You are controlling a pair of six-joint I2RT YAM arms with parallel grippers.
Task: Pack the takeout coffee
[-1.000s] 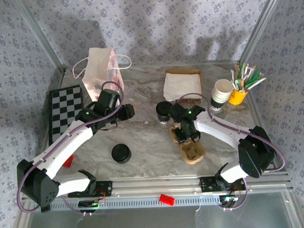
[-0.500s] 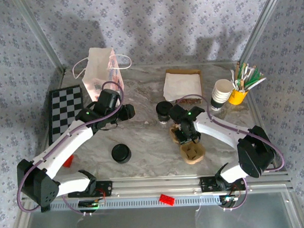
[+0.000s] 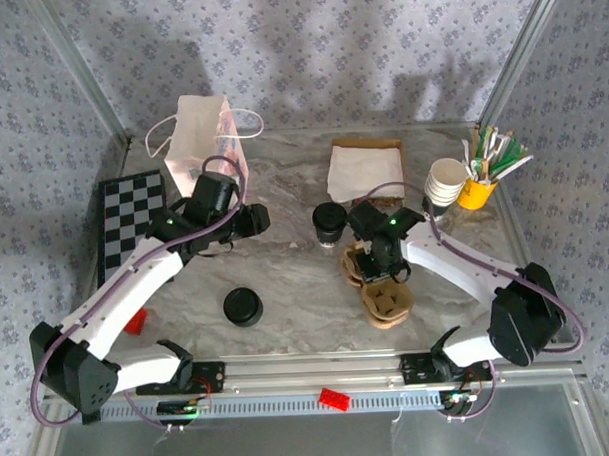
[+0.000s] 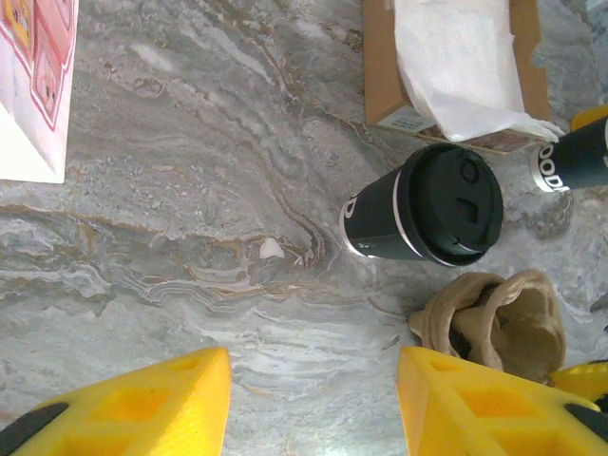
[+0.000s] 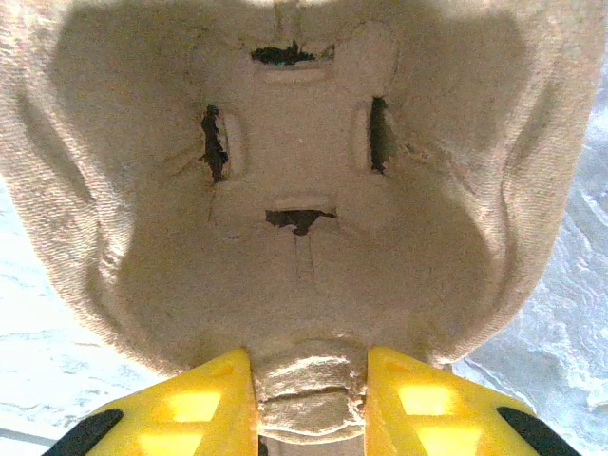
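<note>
— Left gripper (image 3: 248,222) from above: where is it sitting?
— Over bare marble, left of the takeout coffee (image 3: 328,224), with a stretch of table (image 3: 286,279) between them. From up here I can't tell how its jaws stand.
— And the right gripper (image 3: 377,270)?
— Down on the cup carrier (image 3: 389,303), at the end farther from the arm bases. The coffee stands upright on the table, outside the carrier, near it on its far left side. The napkin box (image 3: 364,168) is just behind the coffee.
— What else is on the table?
— A black-lidded cup towards the front, and a pink-and-white bag (image 3: 203,141) at the back left. There's a checkerboard (image 3: 129,222) beside the bag and a stack of white cups (image 3: 443,186) on the right.
— Left wrist view?
— Both yellow fingers (image 4: 133,404) are spread partway, with marble between them. The coffee (image 4: 427,204) is ahead and to the right. It has dark sides, a dark lid and a pale band under the rim. It's close to the box (image 4: 446,57) and just beside the carrier (image 4: 503,318).
— Right wrist view?
— The yellow fingers (image 5: 190,404) are pinched on a tab at the edge of the carrier (image 5: 304,190). One well faces the camera, with four slits around its square floor.
</note>
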